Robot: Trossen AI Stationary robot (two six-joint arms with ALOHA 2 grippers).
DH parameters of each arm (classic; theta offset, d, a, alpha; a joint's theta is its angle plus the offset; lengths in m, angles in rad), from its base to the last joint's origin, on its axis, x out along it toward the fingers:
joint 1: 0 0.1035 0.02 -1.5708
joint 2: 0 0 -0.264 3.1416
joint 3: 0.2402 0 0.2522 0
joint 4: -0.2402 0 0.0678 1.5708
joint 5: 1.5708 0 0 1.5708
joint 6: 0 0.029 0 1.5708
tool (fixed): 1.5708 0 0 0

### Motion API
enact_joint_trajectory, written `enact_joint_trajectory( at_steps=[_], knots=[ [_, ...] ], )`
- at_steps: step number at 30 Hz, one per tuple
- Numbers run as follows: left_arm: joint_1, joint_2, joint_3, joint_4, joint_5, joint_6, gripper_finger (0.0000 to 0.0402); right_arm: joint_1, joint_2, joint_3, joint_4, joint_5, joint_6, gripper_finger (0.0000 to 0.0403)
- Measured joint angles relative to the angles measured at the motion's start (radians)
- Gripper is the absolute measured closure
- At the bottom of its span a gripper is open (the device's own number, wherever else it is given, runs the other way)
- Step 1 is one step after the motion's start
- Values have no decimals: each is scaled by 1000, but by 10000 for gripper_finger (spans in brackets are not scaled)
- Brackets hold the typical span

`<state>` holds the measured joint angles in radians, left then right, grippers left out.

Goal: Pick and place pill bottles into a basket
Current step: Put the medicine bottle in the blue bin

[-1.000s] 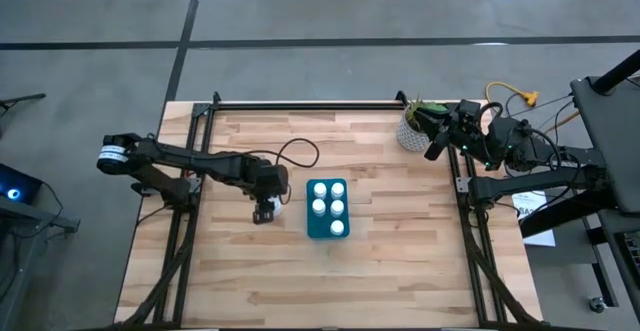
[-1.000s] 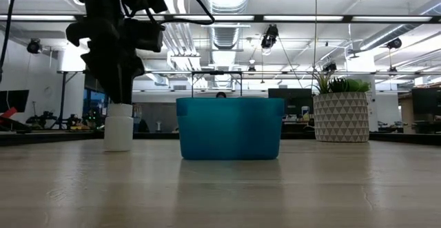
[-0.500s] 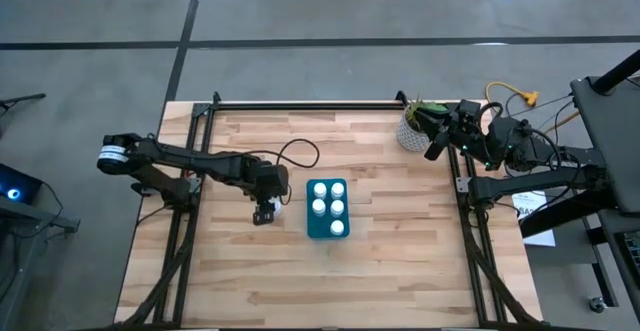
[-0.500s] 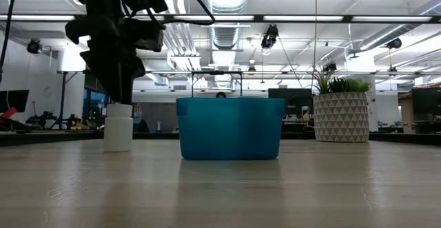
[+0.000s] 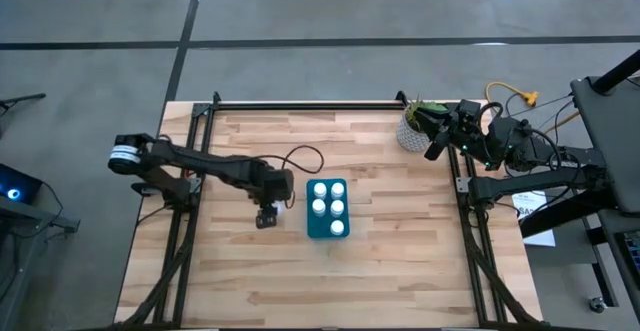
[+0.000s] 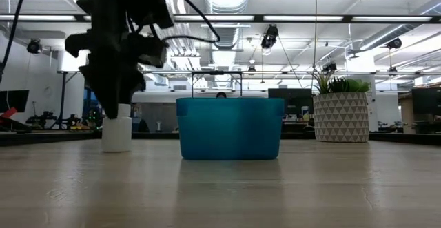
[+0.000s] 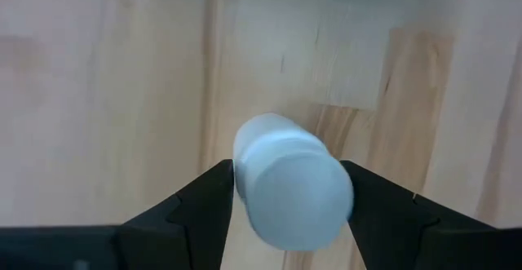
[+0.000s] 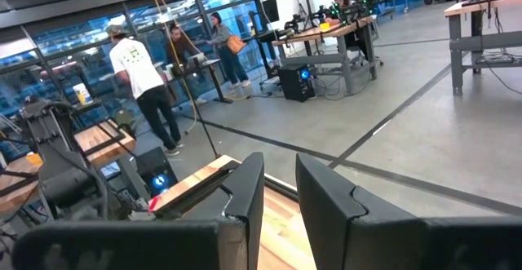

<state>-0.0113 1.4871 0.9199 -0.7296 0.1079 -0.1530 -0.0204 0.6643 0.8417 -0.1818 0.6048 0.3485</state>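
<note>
Here the left claw comes down around the cap of the last pill bottle, standing on the counter just beside the basket near the middle (five bottles fill it, leaving one slot). The right claw waits, fingers slightly parted, over the far right part of the table.

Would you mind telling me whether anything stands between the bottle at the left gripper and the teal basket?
Nothing visible: only bare table lies between the pill bottle at the left gripper and the basket, whose near wall it must clear.
</note>
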Motion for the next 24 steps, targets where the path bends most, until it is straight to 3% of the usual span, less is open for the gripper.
enact_joint_trajectory(
  at_steps=[7,19,24],
  knots=[
    [-1,57,13,24,17,2,198,0,0,0,0,0,5,335],
    [0,52,14,41,19,-9,199,0,0,0,0,0,6,335],
    [0,51,14,41,19,-26,225,0,0,0,-1,0,-1,335]
  ],
)
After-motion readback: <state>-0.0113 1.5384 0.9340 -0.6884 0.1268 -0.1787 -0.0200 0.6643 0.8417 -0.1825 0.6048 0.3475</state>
